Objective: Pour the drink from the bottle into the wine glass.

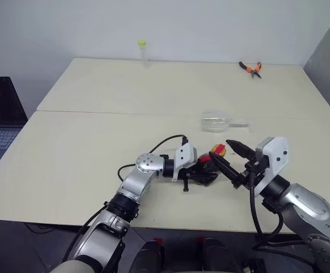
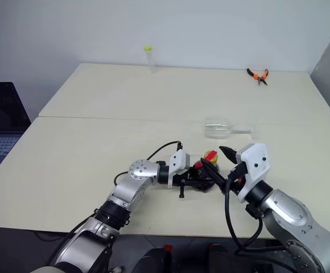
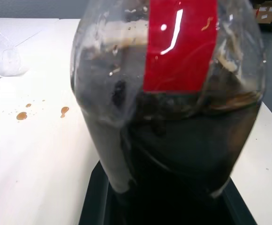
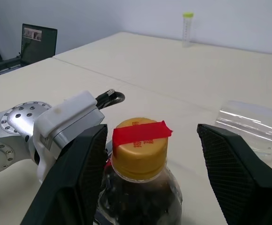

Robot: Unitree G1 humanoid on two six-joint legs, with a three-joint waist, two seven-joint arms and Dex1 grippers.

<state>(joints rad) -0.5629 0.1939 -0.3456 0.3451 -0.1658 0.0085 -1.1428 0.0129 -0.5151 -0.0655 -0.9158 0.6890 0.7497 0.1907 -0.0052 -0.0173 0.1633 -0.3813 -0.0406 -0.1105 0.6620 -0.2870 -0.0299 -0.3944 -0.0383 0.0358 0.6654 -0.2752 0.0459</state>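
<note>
Nearest my head camera, toward the front of the surface [image 1: 68, 165], I have both tools around the bottle [image 4: 138, 183]. My left tool [image 1: 203, 175] is clamped tight on the bottle's rounded body; through its wrist camera I see dark drink [image 3: 183, 154] low in the clear plastic and a strip of red tape [image 3: 180, 44] running down the side. The bottle stands upright near the front middle of the surface. My right tool [image 4: 150, 178] sits with its two black fingers spread wide, one on each side of the neck, not touching the yellow cap [image 4: 139, 149], which has a band of red tape across its top. From the head view the right fingers [image 1: 226, 168] point toward the cap from the right side. A few brown drops [image 3: 42, 112] lie on the surface just beside the bottle. The wine glass [image 1: 217, 122] lies tipped on its side further back, apart from the bottle, with its stem pointing right. At the far edge a slim clear tube with a yellow-green cap [image 1: 143, 52] stands upright, and orange-handled pliers [image 1: 250, 68] lie at the far right. An open laptop [image 1: 0, 116] sits off the surface to my left.
</note>
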